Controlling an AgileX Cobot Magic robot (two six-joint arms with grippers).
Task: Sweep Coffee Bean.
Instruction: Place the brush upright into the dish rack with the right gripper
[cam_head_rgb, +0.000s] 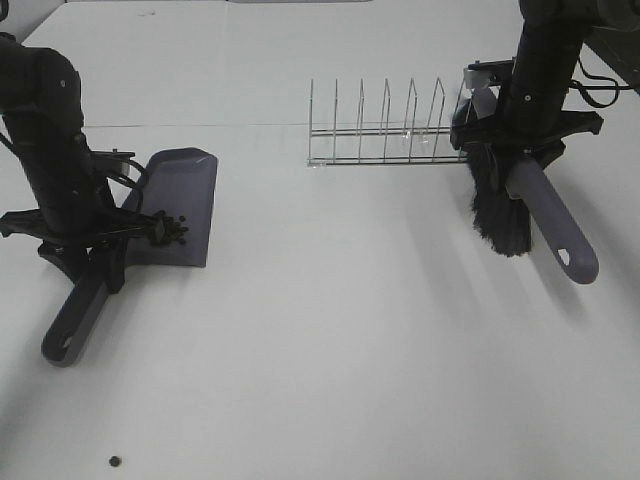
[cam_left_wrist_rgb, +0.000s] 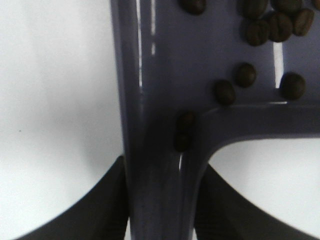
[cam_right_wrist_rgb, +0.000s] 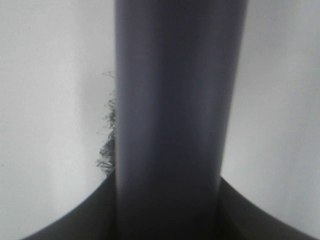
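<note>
Coffee beans (cam_head_rgb: 170, 231): clustered at the back of the grey dustpan (cam_head_rgb: 190, 190) by the handle root; ovals lie at mixed angles, two in the handle channel (cam_left_wrist_rgb: 182, 132). One stray bean (cam_head_rgb: 114, 461) sits on the table near the front edge, well apart.

Dustpan long axis: handle toward the near-left, mouth toward the far side. Left gripper (cam_left_wrist_rgb: 162, 215) is clamped on its handle.

Right gripper (cam_right_wrist_rgb: 167, 215) is clamped on the brush (cam_head_rgb: 500, 215) handle, which slants near-right.

Surface: plain white table (cam_head_rgb: 350, 330); wire rack (cam_head_rgb: 385, 130) beside the brush.

Right wrist view is blurred, mostly filled by the handle; the pan is cut off in the left wrist view.
</note>
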